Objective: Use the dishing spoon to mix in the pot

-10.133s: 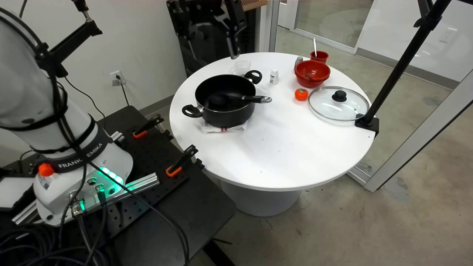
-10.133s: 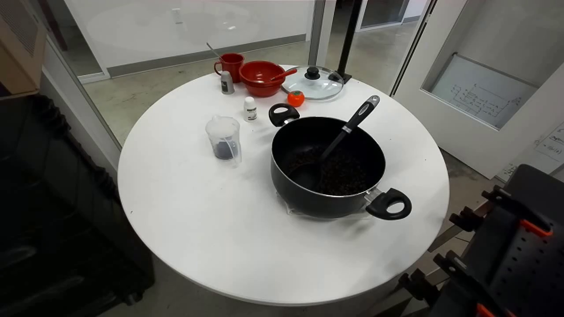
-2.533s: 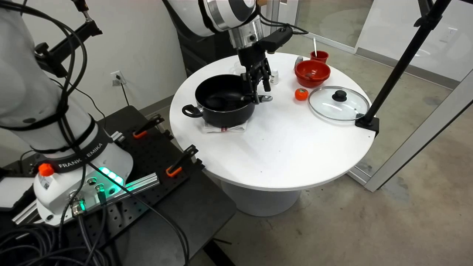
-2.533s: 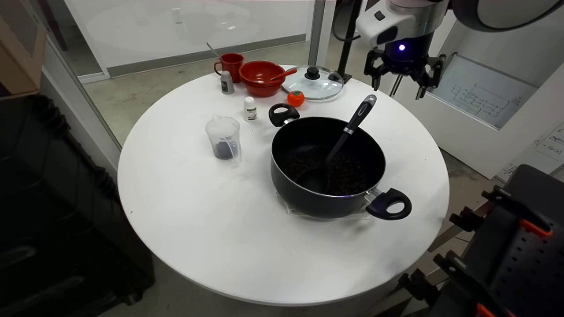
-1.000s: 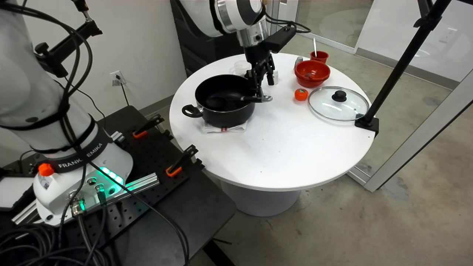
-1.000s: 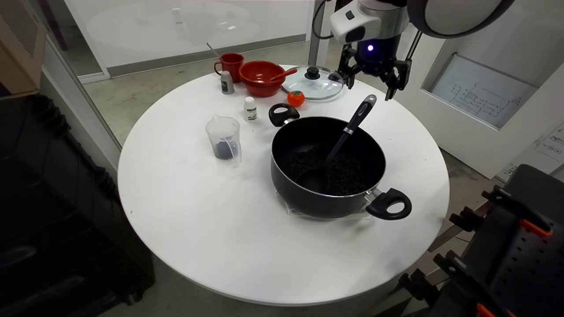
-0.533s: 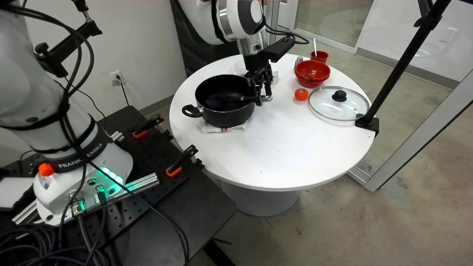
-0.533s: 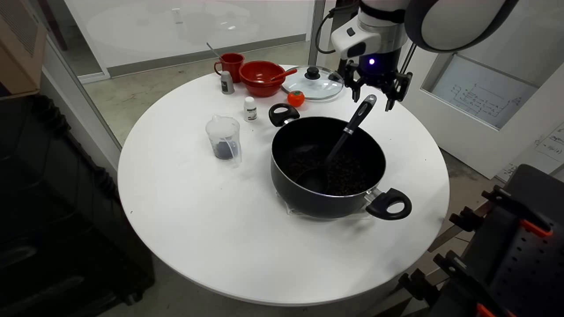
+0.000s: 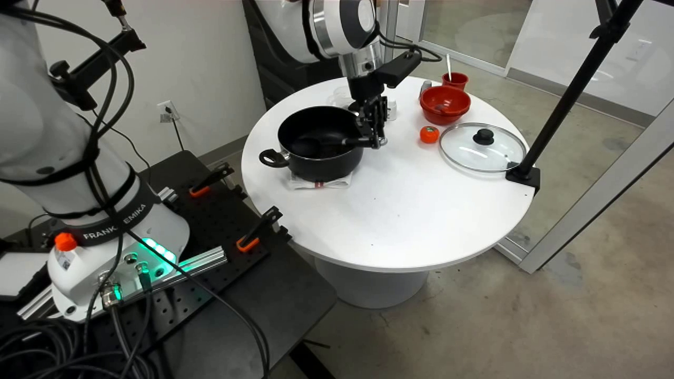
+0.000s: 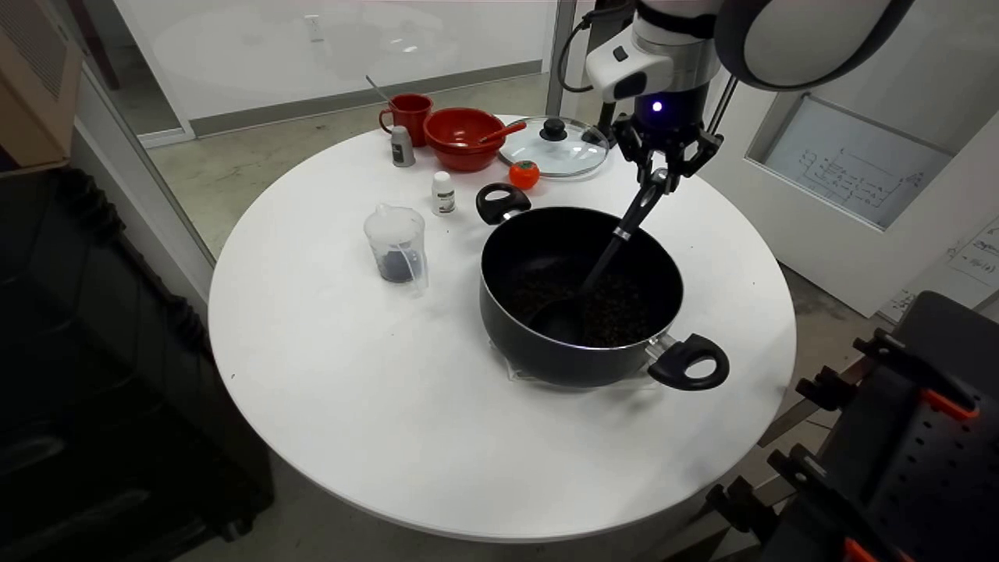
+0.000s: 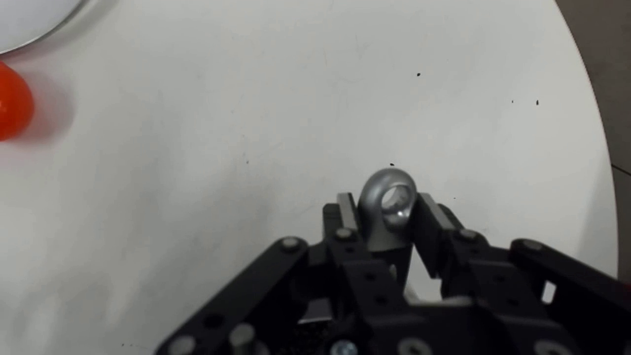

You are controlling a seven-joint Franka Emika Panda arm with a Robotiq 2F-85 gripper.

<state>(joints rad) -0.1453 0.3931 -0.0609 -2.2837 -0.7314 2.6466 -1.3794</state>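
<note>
Pinching dishing spoon (image 10: 607, 257) by its handle end, fingers (image 11: 435, 213) risked a pivot if contents (image 10: 616, 312) in the pot (image 10: 546, 359) down beside them dragged.

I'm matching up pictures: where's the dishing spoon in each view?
In an exterior view: the dishing spoon above centre, sticking out of the pot.
In an exterior view: its handle, right of and above centre.
Wrist view: silver handle end right of and below centre, between the fingers.
Shared landmark: the tomato, at the wrist view's left edge, whole in both exterior views.
</note>
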